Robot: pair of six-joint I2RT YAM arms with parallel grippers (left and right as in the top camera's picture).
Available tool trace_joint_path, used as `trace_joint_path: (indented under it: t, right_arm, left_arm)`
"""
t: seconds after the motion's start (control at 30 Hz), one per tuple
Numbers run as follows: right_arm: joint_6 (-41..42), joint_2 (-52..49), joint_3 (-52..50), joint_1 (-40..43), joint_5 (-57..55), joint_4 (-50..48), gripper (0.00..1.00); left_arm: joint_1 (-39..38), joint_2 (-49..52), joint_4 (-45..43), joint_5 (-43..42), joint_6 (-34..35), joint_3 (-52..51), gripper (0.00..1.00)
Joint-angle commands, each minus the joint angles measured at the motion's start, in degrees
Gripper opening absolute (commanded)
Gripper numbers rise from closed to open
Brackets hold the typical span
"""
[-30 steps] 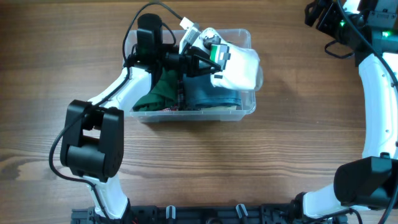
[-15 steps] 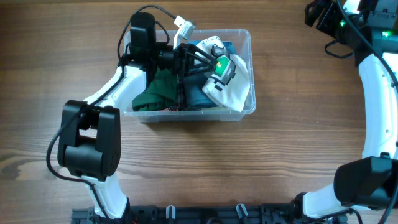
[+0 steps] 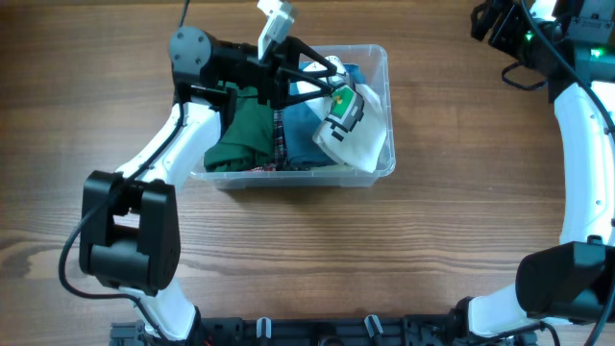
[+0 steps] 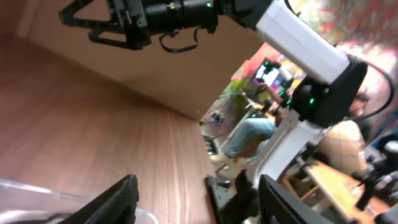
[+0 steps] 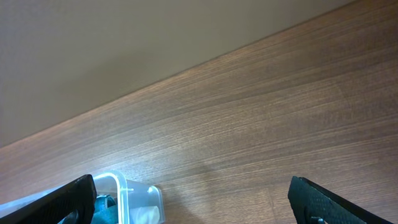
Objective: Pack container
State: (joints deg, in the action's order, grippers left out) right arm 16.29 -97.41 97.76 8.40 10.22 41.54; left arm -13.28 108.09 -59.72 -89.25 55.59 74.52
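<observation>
The container [image 3: 382,58] is a clear plastic bin at the table's middle. Inside lie a folded green cloth [image 3: 240,135], a blue cloth [image 3: 300,130] and a white garment [image 3: 363,142] with a green print, crumpled at the right end. My left gripper [image 3: 332,79] hovers above the bin's back half, open and empty. In the left wrist view the left gripper [image 4: 202,205] has its fingers spread with the table, my right arm and the room beyond them, and a strip of the container's rim [image 4: 37,193] shows at bottom left. My right gripper [image 5: 205,202] is wide open and empty, far right of the container's corner [image 5: 134,196].
The right arm [image 3: 586,144] runs along the table's right side, its gripper [image 3: 495,24] up at the back right corner. The left arm [image 3: 163,163] arcs over the table left of the bin. Bare wooden tabletop [image 3: 452,231] surrounds the bin.
The left gripper opened and let go of the white garment, which dropped into the bin's right end. The left arm then rose. The right arm stayed still.
</observation>
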Motion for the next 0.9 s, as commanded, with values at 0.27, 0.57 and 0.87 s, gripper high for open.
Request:
trace_joint_path:
  t: [0.27,0.57,0.87]
  right_arm:
    - [0.4,-0.6,-0.4,-0.1,-0.4,-0.2,1.0]
    - [0.4,-0.6,-0.4,-0.1,-0.4,-0.2,1.0]
    - [0.4,-0.6,-0.4,-0.1,-0.4,-0.2,1.0]
  left_arm:
    - [6.0,0.2,1.3,-0.5,4.7,0.6,0.67]
    - [10.2,0.2,7.5,17.6,28.7,0.6,0.86]
    - [17.0,0.2,35.4,37.6,15.1,0.6,0.99]
